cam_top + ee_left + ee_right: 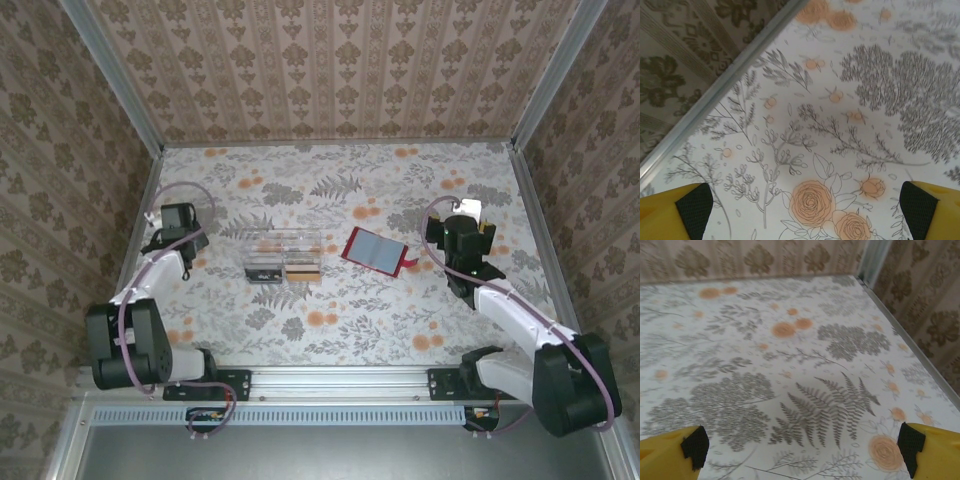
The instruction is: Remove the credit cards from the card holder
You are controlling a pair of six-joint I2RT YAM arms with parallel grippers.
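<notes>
The open red wallet (406, 263) lies flat near the middle of the table (400, 330), its long axis slanting from far-left to near-right; just left, a clear compartmented box (283, 243) holds the dark grey credit card and a tan piece, too small to identify; the left gripper (178, 218) and the right gripper (468, 214) both gape wide, well apart from the wallet.

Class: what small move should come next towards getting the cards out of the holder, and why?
Probably swing the left gripper rightwards towards the dark grey card in the clear plastic card holder. Its jaws stand open over bare floral table, holding nothing, and it is nearer that card than the right gripper.
</notes>
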